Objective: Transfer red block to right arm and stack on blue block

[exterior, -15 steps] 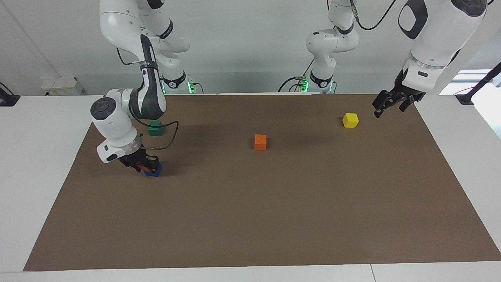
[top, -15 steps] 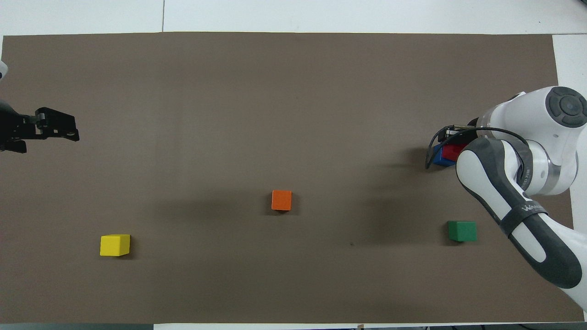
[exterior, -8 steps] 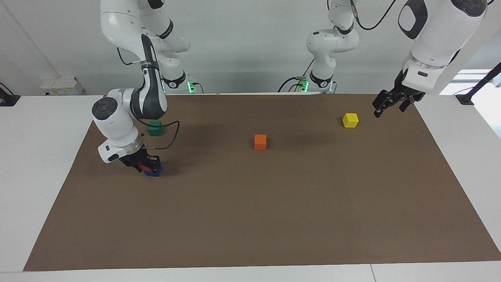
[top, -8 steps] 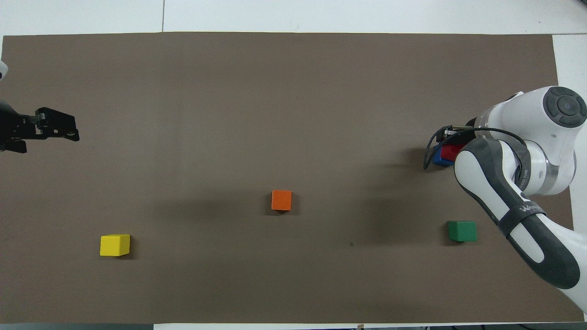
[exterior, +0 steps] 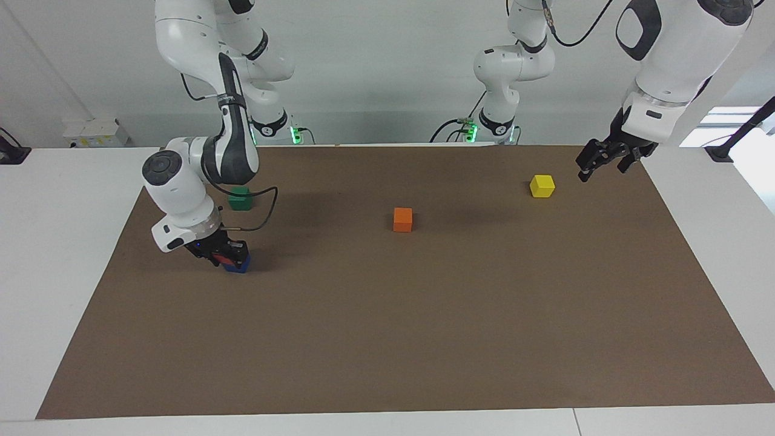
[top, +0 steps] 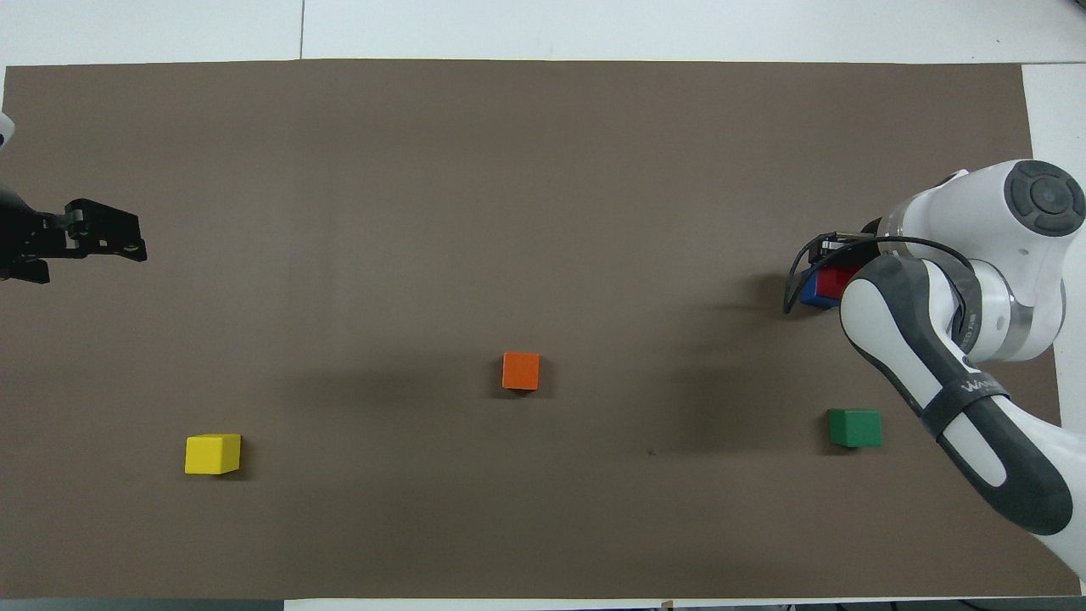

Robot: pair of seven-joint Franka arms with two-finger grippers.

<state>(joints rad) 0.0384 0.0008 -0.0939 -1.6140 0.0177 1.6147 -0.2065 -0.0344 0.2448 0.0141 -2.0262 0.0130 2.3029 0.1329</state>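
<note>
The red block point(exterior: 227, 261) sits on top of the blue block point(exterior: 239, 267) at the right arm's end of the brown mat; both show in the overhead view, red point(top: 836, 280) over blue point(top: 813, 293). My right gripper point(exterior: 225, 253) is low over the stack with its fingers around the red block. My left gripper point(exterior: 596, 161) hangs in the air over the mat's edge at the left arm's end, empty, and also shows in the overhead view point(top: 102, 240).
An orange cube point(exterior: 402, 219) lies mid-mat. A yellow cube point(exterior: 542, 185) lies near the left gripper. A green cube point(exterior: 240, 198) lies nearer the robots than the stack. The mat point(exterior: 424, 339) is bordered by white table.
The right arm's wrist has barely moved, and the red block is still over the blue block. The left arm has not moved.
</note>
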